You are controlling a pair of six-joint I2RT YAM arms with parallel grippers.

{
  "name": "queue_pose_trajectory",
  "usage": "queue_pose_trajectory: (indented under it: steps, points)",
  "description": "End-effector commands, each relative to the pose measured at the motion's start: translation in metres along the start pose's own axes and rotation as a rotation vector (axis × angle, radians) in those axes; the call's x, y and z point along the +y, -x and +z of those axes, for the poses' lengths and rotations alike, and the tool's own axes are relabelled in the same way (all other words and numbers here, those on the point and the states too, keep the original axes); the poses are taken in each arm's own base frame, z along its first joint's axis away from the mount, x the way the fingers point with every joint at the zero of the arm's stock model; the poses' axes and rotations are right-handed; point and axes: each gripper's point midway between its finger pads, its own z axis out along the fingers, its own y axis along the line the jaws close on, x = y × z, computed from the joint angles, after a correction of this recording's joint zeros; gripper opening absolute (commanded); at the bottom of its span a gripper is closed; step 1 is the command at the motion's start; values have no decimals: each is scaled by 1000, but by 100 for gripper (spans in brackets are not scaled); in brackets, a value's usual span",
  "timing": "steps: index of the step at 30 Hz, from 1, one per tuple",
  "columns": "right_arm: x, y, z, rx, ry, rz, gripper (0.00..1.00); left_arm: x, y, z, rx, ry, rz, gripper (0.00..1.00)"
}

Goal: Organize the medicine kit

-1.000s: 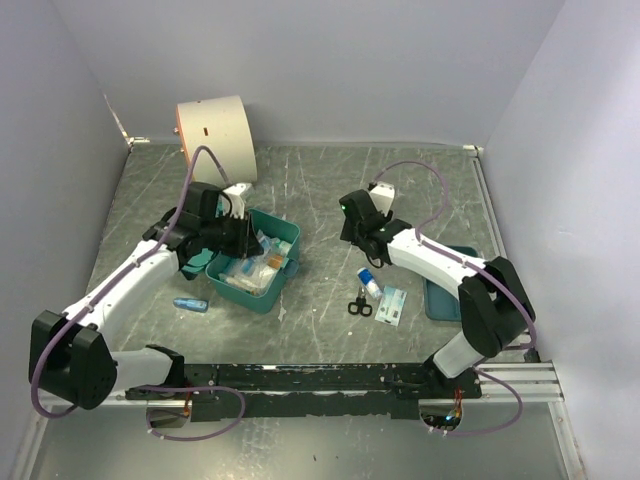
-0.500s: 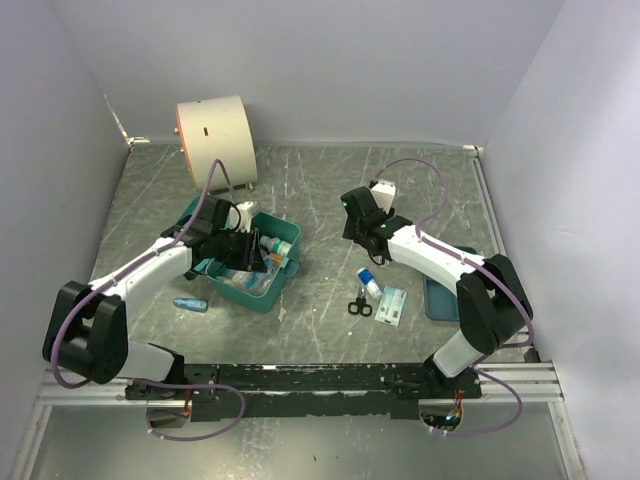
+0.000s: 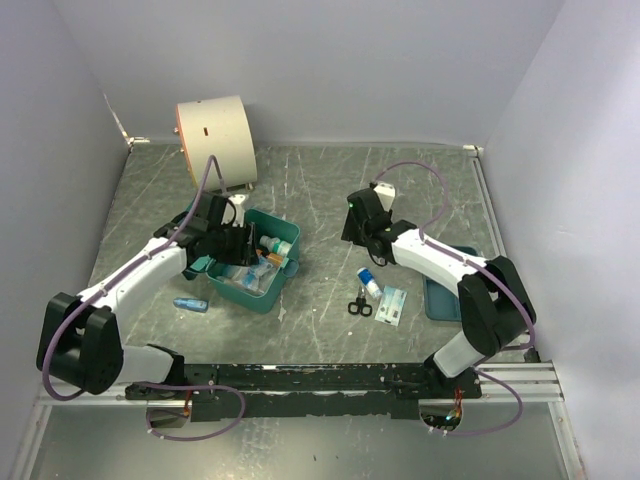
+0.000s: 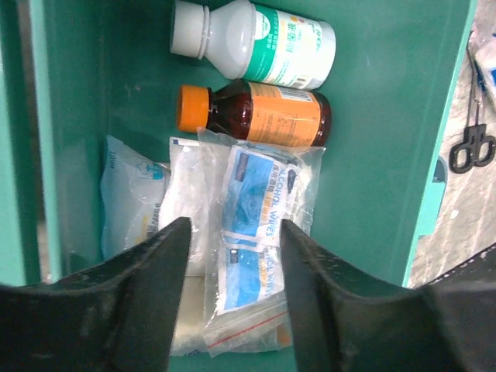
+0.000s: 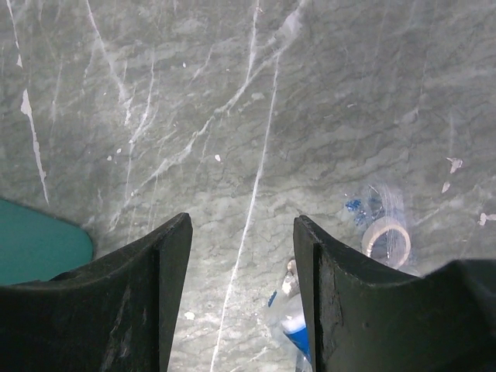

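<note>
The medicine kit (image 3: 262,283) is a teal-green box standing open left of centre. Inside lie a white bottle (image 4: 260,43), a brown bottle with an orange cap (image 4: 260,115), a clear bag of alcohol wipes (image 4: 260,221) and a white packet (image 4: 132,201). My left gripper (image 3: 240,246) hovers over the kit's left side, open, its fingers (image 4: 147,302) either side of the wipes bag without touching it. My right gripper (image 3: 368,238) hangs open over bare table right of centre. A wrapped blue-and-white tube (image 5: 298,329) lies just below its fingers.
Scissors (image 3: 360,305) and a flat packet (image 3: 391,304) lie right of the kit. A tape roll in clear wrap (image 5: 386,240) is near the tube. A blue tube (image 3: 190,304) lies left of the kit. A cream drum (image 3: 215,140) stands at the back left, a blue-teal tray (image 3: 438,295) at the right.
My left gripper's jaws have opened and that arm has shifted back toward the kit's left side. The wipes bag now lies free in the kit. The right arm has hardly moved.
</note>
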Motion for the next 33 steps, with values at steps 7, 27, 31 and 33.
queue_pose_trajectory:
  steps: [7,27,31,33]
  points:
    - [-2,14,2,-28,12,4,55,-26,-11,-7,53,-146,11,31]
    - [-12,33,-1,-42,-12,-5,55,-25,-30,14,212,-71,-24,38]
    - [-19,40,-8,-40,-1,-31,55,-40,-4,-11,126,-113,16,45]
    - [-19,36,-13,-21,26,-68,55,-43,2,-24,93,-113,29,47]
